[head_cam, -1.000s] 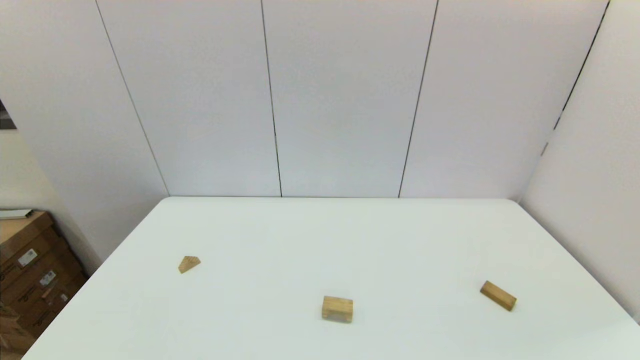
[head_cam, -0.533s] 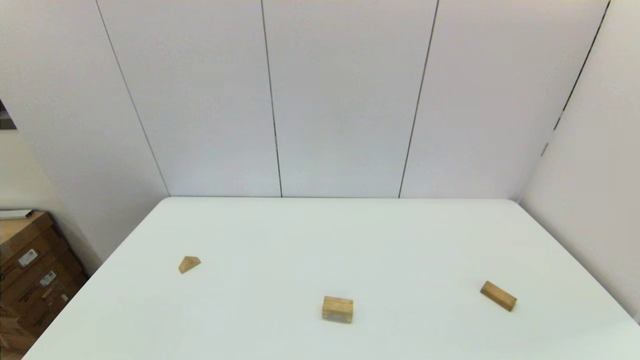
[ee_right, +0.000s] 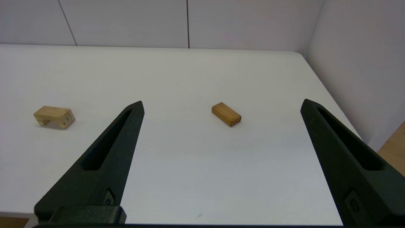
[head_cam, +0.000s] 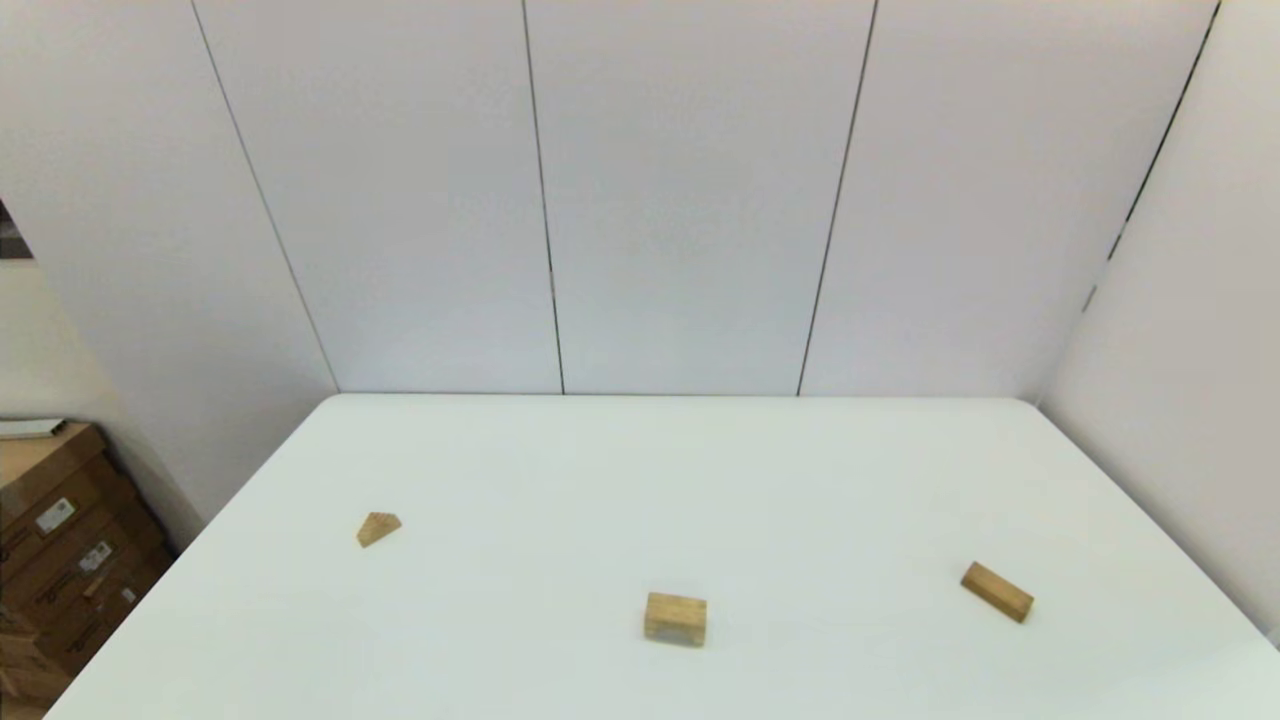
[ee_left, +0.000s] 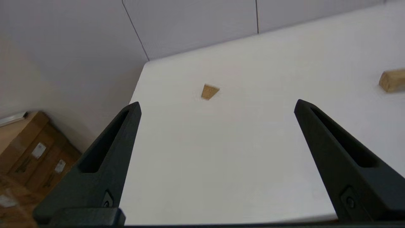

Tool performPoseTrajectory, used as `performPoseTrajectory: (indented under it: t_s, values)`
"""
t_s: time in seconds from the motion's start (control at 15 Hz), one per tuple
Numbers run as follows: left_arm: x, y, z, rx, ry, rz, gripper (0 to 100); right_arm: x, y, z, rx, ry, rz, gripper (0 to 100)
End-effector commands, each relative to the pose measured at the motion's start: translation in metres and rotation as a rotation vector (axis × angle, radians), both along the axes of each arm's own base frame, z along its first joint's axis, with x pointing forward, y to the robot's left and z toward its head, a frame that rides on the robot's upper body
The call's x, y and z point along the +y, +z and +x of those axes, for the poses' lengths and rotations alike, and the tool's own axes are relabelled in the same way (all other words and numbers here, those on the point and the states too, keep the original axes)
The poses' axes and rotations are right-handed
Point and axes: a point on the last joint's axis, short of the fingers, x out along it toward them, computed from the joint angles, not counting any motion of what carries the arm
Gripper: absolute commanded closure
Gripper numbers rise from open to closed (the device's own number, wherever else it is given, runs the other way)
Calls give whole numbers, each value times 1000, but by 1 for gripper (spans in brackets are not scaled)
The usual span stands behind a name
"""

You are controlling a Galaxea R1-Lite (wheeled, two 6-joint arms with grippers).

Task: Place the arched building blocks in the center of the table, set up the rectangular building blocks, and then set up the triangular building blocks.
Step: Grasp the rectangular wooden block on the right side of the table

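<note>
The arched block (head_cam: 675, 618) lies near the front middle of the white table (head_cam: 660, 470), its hollow facing down; it also shows in the right wrist view (ee_right: 54, 117) and at the edge of the left wrist view (ee_left: 392, 80). The rectangular block (head_cam: 996, 591) lies flat at the front right (ee_right: 226, 114). The triangular block (head_cam: 378, 527) sits at the left (ee_left: 209, 91). Both arms stay out of the head view. My left gripper (ee_left: 216, 106) hangs open near the table's front left edge, empty. My right gripper (ee_right: 221, 104) hangs open near the front right edge, empty.
Cardboard boxes (head_cam: 60, 540) stand on the floor left of the table, also seen in the left wrist view (ee_left: 34, 152). White wall panels close the back and the right side. The blocks lie far apart from each other.
</note>
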Motion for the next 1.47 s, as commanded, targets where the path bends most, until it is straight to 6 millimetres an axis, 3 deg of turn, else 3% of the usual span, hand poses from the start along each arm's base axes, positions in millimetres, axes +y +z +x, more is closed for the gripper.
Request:
performPoseTrajectory:
  t_s: [0.07,0.47,1.47]
  values:
    - [0,-6,3,2,2,-20,0,0,-1,0,3,1,-1,0]
    - [1,-6,3,6,55,-174,0,0,0,0,1,1,-1,0]
    - [1,-6,3,6,55,-178,0,0,-1,0,3,1,-1,0]
